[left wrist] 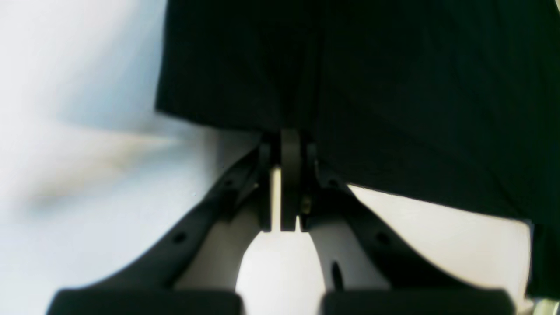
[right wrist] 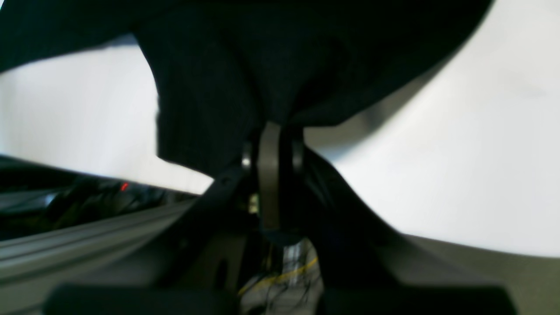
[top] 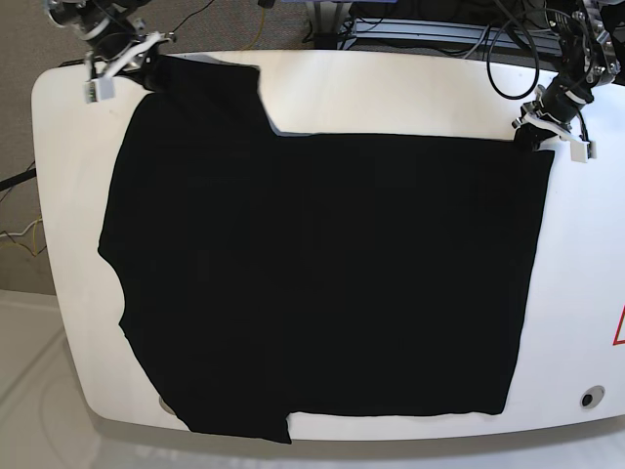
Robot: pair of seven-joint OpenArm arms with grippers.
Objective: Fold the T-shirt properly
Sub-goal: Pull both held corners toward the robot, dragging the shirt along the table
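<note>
The black T-shirt (top: 312, 283) lies spread flat over most of the white table (top: 410, 93). My left gripper (top: 535, 135) is at the shirt's far right corner, shut on the cloth; in the left wrist view the shirt (left wrist: 350, 87) hangs from the closed left gripper (left wrist: 288, 135). My right gripper (top: 146, 66) is at the far left corner by a sleeve, shut on the cloth; in the right wrist view the shirt (right wrist: 262, 57) bunches at the closed right gripper (right wrist: 271, 127). No lettering shows.
Cables and equipment (top: 430, 24) lie behind the table's far edge. A red mark (top: 619, 327) and a round hole (top: 587, 399) sit at the table's right side. The table edge and floor (right wrist: 65, 245) show in the right wrist view.
</note>
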